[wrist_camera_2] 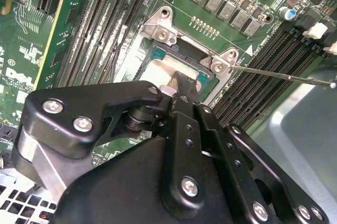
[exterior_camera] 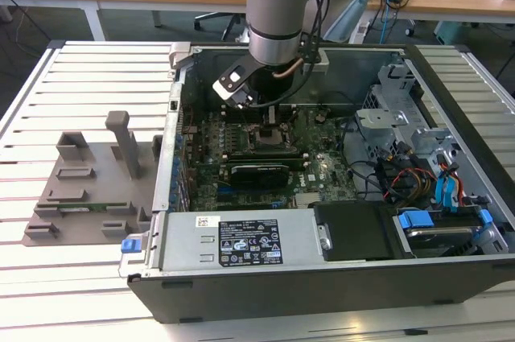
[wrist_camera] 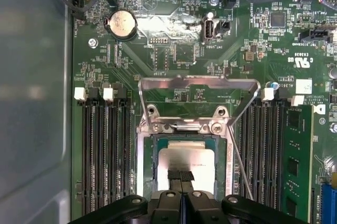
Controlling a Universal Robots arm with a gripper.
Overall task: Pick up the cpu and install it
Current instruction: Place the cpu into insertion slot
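The cpu point(wrist_camera: 187, 156), a flat silvery square with a pale rim, lies level inside the motherboard's socket point(wrist_camera: 143, 182). Its pale top also shows in the second wrist view, cpu point(wrist_camera_2: 156, 71), between the socket's screwed corner brackets. My gripper point(wrist_camera: 180, 175) is right over the chip's middle, fingers pressed together with nothing between them and tips at or just above the metal top. In the second wrist view the gripper point(wrist_camera_2: 178, 87) reaches over the chip from one side. In the exterior view the arm stands inside the open computer case with the gripper point(exterior_camera: 269, 117) down over the board.
The socket's load plate point(wrist_camera: 200, 81) stands swung open, with its thin lever wire point(wrist_camera: 239, 166) beside the socket. Memory slots point(wrist_camera: 105, 150) flank both sides. A long black card point(exterior_camera: 257, 171), a power supply point(exterior_camera: 233, 241) and cables point(exterior_camera: 402, 177) crowd the case. A grey fixture point(exterior_camera: 88, 189) is on the slatted table at the exterior view's left.
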